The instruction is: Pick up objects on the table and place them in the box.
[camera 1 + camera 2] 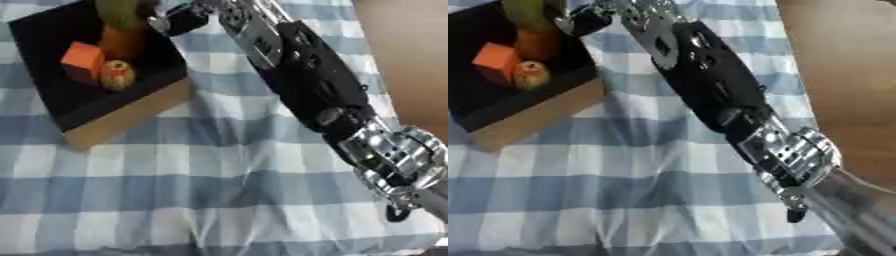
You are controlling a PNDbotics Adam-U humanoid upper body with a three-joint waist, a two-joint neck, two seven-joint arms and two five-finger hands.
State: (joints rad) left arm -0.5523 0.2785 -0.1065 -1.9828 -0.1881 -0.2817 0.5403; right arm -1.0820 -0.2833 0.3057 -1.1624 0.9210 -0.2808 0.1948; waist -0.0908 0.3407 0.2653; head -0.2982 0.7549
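A box [131, 118] with tan walls and a black inside sits at the upper left of the checked cloth. In it lie an orange cube [83, 59], a small yellow-red fruit [116, 74], an orange rounded thing [122, 43] and, at the top edge, a green thing [118, 11]. My right arm [306, 80] runs from the lower right up to the box's far right corner. My right hand [179, 21] hangs there beside the green thing, partly cut off by the picture's top edge. Whether it touches the green thing is hidden. My left hand does not show.
A blue and white checked cloth [175, 190] covers the table. Bare brown table [842, 60] shows along the right side. My right forearm lies across the cloth's right half.
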